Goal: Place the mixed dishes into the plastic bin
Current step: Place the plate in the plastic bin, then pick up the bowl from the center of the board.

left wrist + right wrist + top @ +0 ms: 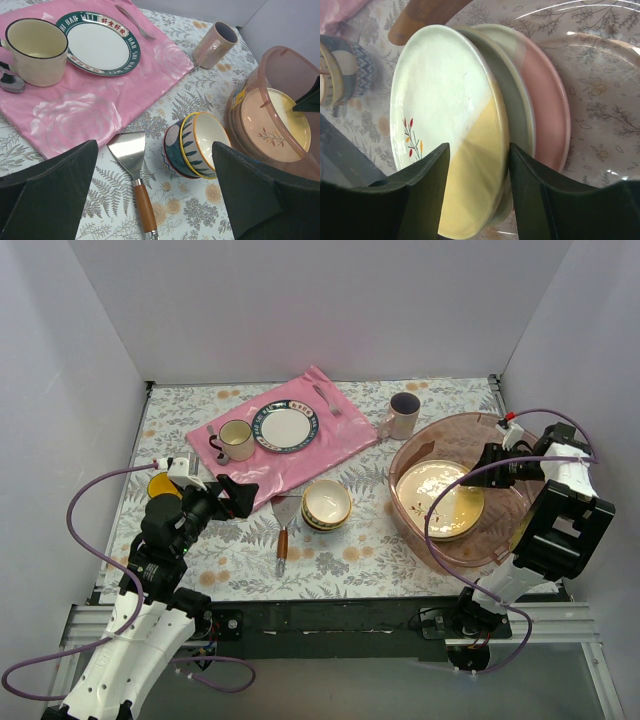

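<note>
The plastic bin (455, 418) stands at the right and holds a stack of plates (440, 498). My right gripper (497, 465) hangs inside it. In the right wrist view the gripper (479, 190) is open, its fingers on either side of the rim of a cream and yellow plate (445, 110); that plate lies on a green plate (512, 95) and a pink plate (547, 100). Stacked small bowls (326, 505) sit mid-table, and a pinkish mug (404, 415) stands behind the bin. A yellow mug (160, 484) shows partly behind the left arm. My left gripper (240, 495) is open and empty, left of the bowls (200, 145).
A wooden-handled spatula (283, 530) lies just left of the bowls. The pink mat (290, 455) at the back carries a blue-rimmed white plate (286, 427), a cream mug (236, 440), a fork (327, 400) and a spoon (212, 435). White walls enclose three sides of the table.
</note>
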`<state>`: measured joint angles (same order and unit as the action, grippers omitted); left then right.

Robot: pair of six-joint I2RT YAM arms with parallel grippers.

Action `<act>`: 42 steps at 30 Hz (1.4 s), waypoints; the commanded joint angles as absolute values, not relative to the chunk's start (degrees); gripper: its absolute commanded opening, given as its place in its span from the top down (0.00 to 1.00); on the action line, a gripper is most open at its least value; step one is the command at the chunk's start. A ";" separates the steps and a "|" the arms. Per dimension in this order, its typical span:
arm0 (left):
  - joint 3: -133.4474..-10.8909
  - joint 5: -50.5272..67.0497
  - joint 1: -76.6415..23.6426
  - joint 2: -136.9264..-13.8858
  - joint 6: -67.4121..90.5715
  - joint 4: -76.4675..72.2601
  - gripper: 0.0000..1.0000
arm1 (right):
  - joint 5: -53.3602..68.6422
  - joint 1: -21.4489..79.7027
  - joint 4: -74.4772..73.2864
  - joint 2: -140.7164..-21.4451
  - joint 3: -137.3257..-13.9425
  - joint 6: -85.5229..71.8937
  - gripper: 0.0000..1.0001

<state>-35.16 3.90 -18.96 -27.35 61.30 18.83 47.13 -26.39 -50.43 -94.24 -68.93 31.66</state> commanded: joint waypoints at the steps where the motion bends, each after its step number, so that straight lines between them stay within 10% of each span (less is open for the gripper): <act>1: -34.72 3.96 -18.98 -27.60 60.47 18.37 0.02 | 45.18 -25.49 -49.13 -94.04 -71.98 32.96 0.41; 8: -34.72 3.69 -18.90 -27.51 60.47 18.37 0.02 | 37.98 -24.17 -46.32 -90.71 -71.63 33.40 0.26; 28: -34.89 1.15 -18.90 -28.65 62.48 19.33 0.02 | 37.87 -17.67 -42.19 -74.80 -70.67 35.60 0.24; 42: -43.42 9.13 -18.37 -39.90 96.04 31.56 0.02 | 46.05 -15.12 -22.42 -61.88 -62.76 16.54 0.19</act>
<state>-39.46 2.44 -18.85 -39.79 82.50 29.78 41.65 -15.25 -29.67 -62.57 -63.35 25.54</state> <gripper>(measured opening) 0.982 0.805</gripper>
